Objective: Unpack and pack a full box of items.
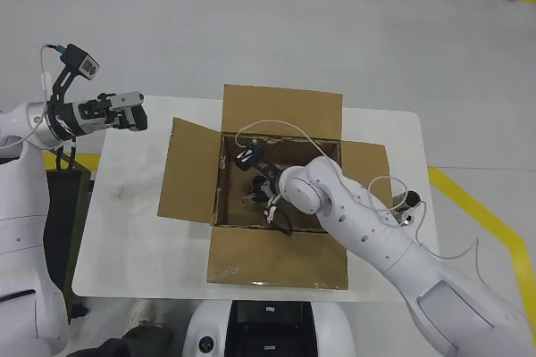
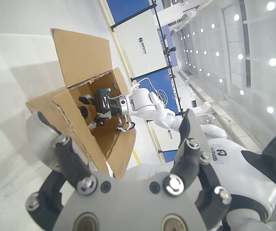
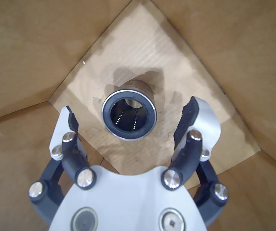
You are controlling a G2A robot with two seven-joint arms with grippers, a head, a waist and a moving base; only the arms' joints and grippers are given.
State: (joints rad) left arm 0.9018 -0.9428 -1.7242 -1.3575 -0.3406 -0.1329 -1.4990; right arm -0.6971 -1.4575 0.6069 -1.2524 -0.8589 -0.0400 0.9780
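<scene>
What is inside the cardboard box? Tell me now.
A metal sleeve bearing stands on end on the cardboard box floor, the right gripper open over it. The floor behind the gripper's body is covered; anything there cannot be seen.

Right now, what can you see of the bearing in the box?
The bearing is a short metal cylinder with a black ring at its upper end and rows of small balls inside the bore. It stands on end on the box floor. The open right gripper has a finger to either side, not touching it.
</scene>
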